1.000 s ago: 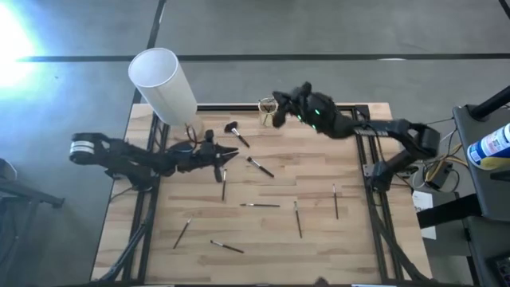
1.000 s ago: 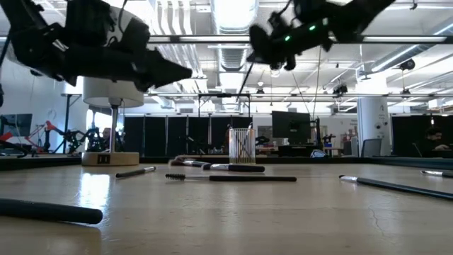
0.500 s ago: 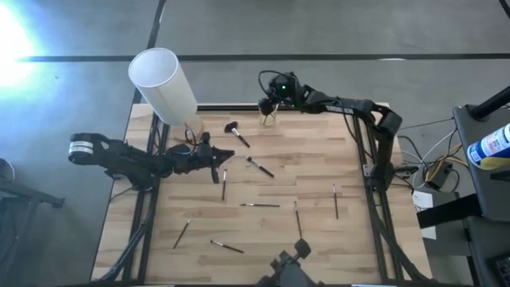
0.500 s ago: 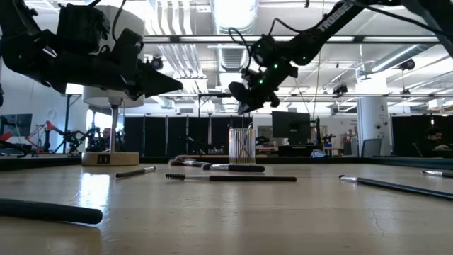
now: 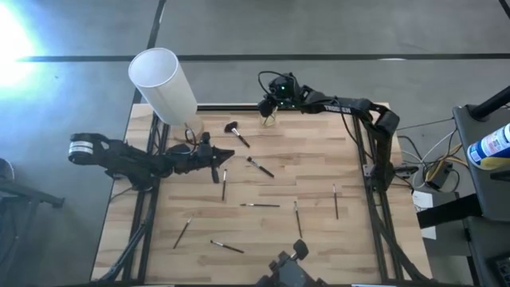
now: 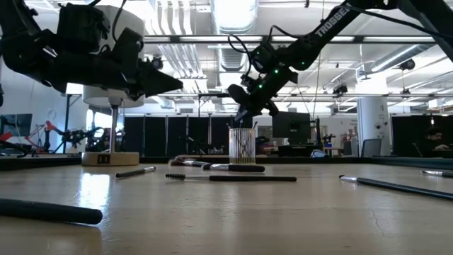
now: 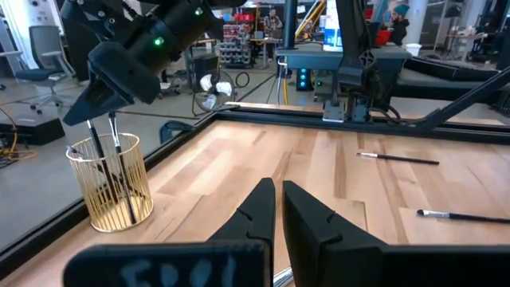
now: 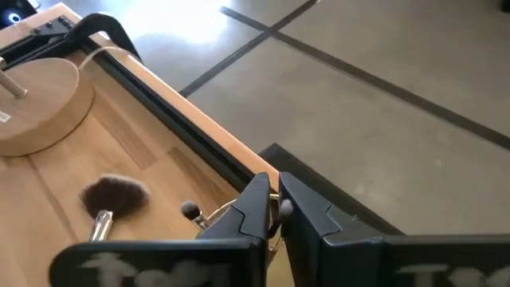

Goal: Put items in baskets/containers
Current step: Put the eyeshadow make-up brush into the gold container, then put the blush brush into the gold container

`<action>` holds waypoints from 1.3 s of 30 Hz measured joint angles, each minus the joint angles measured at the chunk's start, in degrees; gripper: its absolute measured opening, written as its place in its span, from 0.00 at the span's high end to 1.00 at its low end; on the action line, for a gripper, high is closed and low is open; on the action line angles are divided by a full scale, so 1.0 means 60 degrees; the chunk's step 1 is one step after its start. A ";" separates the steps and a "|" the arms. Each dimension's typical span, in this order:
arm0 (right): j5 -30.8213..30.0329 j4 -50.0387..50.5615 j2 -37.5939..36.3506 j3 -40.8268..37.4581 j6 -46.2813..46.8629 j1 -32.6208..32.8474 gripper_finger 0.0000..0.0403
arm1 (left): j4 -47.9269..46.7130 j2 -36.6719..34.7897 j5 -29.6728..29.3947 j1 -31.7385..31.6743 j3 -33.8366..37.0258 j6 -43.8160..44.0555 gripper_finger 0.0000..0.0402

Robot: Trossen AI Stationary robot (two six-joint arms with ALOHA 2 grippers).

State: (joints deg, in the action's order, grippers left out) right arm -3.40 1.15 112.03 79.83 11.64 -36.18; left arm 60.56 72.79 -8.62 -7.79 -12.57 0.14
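Butcher-block table (image 5: 319, 231) carries scattered makeup brushes (image 5: 260, 206). At its far edge the right gripper (image 5: 271, 106) hovers over the gold wire cup (image 7: 111, 182), fingers nearly together, a brush between them. Left gripper (image 5: 227, 155) hangs closed, empty, near mid-table.

The high view looks straight down on the whole worktop (image 5: 319, 191) from well above. The low view sits at worktop height, facing level across it toward the gold wire cup (image 6: 241, 145) and the room beyond. The left wrist view faces the cup from nearby; the right wrist view looks down on it, very close. All four share the cup.
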 joint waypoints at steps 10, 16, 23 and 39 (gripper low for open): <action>0.0110 0.0489 -0.0078 0.0015 0.0032 -0.0047 0.78 | -0.0037 0.0004 0.0000 0.0000 -0.0063 0.0164 0.96; 0.0073 0.0754 -0.0841 -0.0018 -0.0327 -0.0029 0.83 | -0.0114 0.0004 -0.0002 0.0000 -0.0063 0.0246 0.96; 0.0022 0.1017 -0.2535 -0.0766 -0.0923 0.0381 0.94 | -0.0362 0.0004 -0.0004 0.0000 -0.0059 0.0259 0.96; -0.0221 -0.1476 -0.6437 -0.6346 -0.0984 0.2552 0.98 | -0.0642 0.0004 -0.0004 0.0000 -0.0048 0.0390 0.96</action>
State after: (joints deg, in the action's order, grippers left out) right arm -4.72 -7.71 73.40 41.76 5.73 -20.87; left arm 56.70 72.82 -8.64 -7.79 -12.86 2.48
